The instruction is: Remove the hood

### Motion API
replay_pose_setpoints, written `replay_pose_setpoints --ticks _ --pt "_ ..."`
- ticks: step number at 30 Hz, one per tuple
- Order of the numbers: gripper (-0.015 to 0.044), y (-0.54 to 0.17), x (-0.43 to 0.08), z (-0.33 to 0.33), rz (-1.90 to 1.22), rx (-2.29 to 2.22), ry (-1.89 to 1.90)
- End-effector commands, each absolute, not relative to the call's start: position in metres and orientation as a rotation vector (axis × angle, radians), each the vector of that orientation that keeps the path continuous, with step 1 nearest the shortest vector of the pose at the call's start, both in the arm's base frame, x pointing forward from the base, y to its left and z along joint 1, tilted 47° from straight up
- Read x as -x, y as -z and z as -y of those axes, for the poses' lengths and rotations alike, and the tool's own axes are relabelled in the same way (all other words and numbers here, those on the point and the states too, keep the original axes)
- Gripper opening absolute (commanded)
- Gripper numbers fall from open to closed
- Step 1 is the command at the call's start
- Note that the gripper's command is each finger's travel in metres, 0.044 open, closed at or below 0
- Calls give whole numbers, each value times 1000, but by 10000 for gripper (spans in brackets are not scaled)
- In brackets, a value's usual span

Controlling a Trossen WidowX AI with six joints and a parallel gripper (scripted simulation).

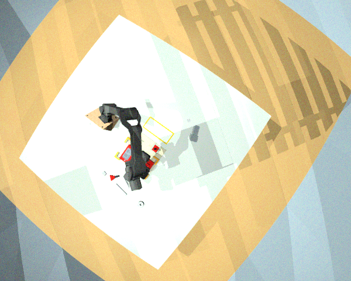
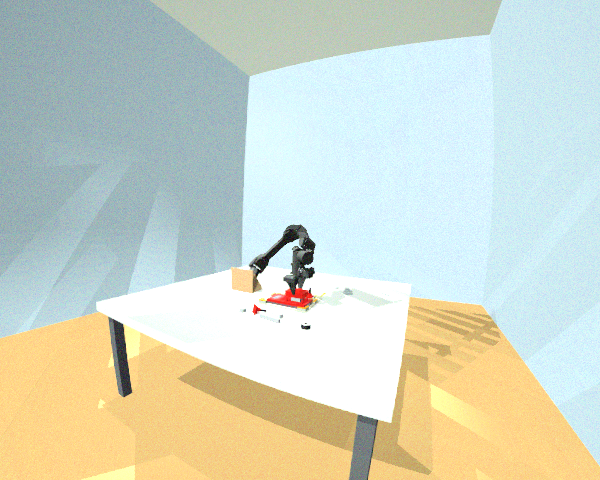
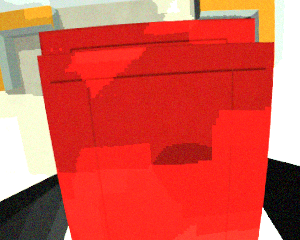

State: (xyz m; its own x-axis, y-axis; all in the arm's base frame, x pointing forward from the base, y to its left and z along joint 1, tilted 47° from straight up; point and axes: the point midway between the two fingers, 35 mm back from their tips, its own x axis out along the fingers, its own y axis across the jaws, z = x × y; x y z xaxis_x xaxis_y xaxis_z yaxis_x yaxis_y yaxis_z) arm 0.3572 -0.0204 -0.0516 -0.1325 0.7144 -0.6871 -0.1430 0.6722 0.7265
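Observation:
The toy car (image 1: 148,143) (image 2: 276,299) has a pale chassis and red body parts. My gripper (image 1: 147,165) (image 2: 293,292) (image 3: 162,175) points down over one end of the car and is shut on the red hood (image 1: 148,164) (image 2: 297,296) (image 3: 165,110). In the wrist view the hood fills the space between the black fingers, and its lower part runs out of frame. In the exterior view it appears slightly raised above the car's body; the exact gap cannot be told. The marked area (image 1: 162,124), a yellow rectangle outline, lies on the table beside the car with nothing inside it.
A wooden block (image 1: 93,116) (image 2: 242,279) stands under the arm's base. A red-handled tool (image 1: 112,177) (image 2: 256,310), a thin bar (image 1: 121,188) and a round part (image 1: 141,204) (image 2: 305,326) lie near the car. A grey object (image 1: 195,133) (image 2: 347,291) lies beyond the marked area.

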Motion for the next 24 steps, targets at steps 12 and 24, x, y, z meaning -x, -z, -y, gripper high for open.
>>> replay_pose_setpoints --ticks 12,24 --pt "0 20 -364 55 -1535 -478 -790" --pt "0 -18 -361 17 -1536 -483 -779"
